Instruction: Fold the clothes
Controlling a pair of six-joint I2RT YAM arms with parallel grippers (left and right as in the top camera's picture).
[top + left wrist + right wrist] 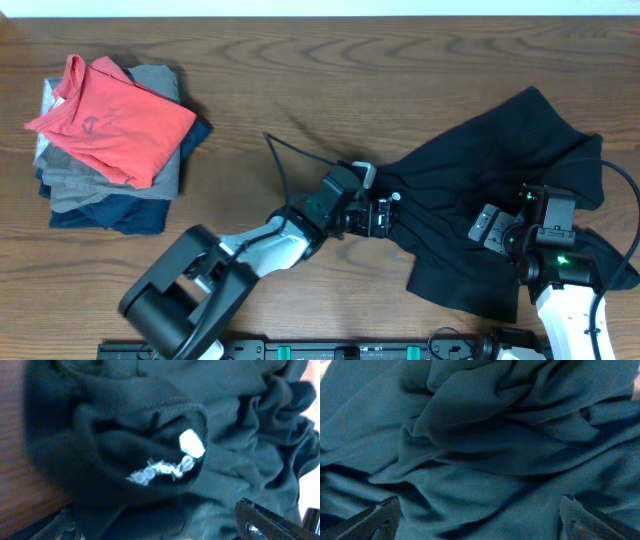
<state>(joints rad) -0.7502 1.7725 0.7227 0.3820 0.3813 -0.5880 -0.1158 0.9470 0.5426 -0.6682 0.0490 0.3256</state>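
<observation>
Shirt [470, 170] right on table [330, 70]; garment stack [115, 135] far left.

Ahead of the left claw [155, 516], the white mark [165, 467] on the black shirt [240, 425] is too blurred to read. This claw's fingers [265, 522] are cut off by the lower edge, and one is only a dark blur. Around the right claw [480, 501] the shirt fills the whole view, and its borders are cut off on all sides.
</observation>
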